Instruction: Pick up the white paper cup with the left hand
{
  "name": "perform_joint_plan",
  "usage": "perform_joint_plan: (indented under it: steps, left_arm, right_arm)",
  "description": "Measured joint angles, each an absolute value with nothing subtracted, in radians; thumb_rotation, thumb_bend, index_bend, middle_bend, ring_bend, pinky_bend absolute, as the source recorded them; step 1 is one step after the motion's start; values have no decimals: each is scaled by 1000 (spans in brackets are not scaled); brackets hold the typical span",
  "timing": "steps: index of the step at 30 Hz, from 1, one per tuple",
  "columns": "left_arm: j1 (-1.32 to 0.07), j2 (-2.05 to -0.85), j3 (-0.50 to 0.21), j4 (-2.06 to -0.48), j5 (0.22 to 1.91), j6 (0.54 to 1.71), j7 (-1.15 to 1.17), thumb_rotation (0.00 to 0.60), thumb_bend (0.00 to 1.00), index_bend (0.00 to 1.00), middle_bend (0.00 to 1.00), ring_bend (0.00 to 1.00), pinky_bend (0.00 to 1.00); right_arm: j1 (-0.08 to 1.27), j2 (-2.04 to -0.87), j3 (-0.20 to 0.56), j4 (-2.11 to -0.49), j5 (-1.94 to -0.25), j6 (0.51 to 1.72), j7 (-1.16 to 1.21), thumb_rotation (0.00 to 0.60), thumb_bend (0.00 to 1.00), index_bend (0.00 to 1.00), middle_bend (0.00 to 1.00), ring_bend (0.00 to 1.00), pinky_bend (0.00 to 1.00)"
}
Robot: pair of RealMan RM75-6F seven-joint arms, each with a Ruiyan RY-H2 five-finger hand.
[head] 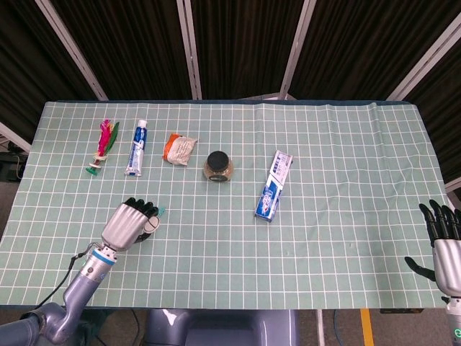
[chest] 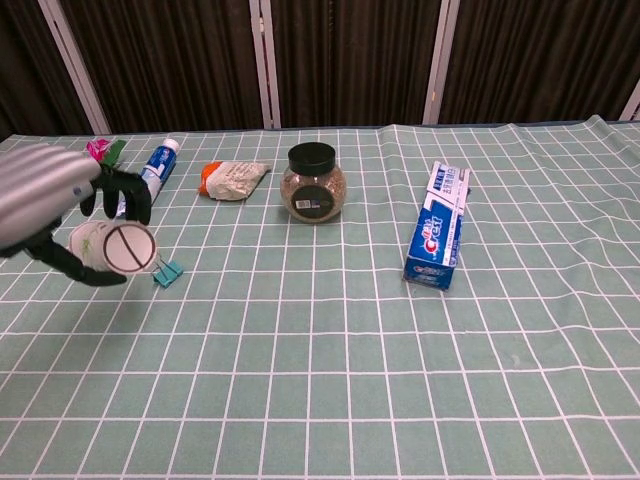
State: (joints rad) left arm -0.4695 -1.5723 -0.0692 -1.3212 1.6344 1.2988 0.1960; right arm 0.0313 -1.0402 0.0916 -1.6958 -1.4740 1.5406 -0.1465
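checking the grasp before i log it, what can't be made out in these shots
- White paper cup: head view, almost all hidden under the left robot hand; chest view shows its round end and part of its side.
- Right robot hand: head view, cut by the frame corner; absent from chest view.
- Jar label text: too small.

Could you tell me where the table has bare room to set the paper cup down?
The left hand holds the white paper cup. Bare cloth runs along the near edge, from the teal clip across to the right hand, and right of the toothpaste box. The row from shuttlecock to jar is crowded.
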Motion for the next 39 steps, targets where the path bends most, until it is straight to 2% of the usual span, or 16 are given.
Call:
perform_joint_plan:
  steps: [7, 15, 21, 39]
  left_arm:
    - [-484, -1487, -147, -1443, 1474, 1221, -351, 600, 0, 573, 483, 453, 503]
    - [-513, -1490, -206, -1397, 1302, 1019, -749, 600, 0, 573, 483, 453, 503]
    - [-531, -1539, -218, -1285, 1279, 974, -796, 600, 0, 573, 483, 453, 502]
    - [-554, -1641, -210, -1119, 1280, 908, -843, 600, 0, 553, 465, 434, 488]
  right_arm:
    - [33, -1041, 92, -1695, -1470, 1536, -151, 600, 0, 0, 0, 0, 0]
    - [37, -1045, 93, -1691, -1459, 1526, -159, 600, 0, 0, 0, 0, 0]
    - [39, -1046, 95, -1689, -1454, 1524, -159, 600, 0, 0, 0, 0, 0]
    - [42, -1046, 96, -1685, -1445, 1514, -157, 600, 0, 0, 0, 0, 0]
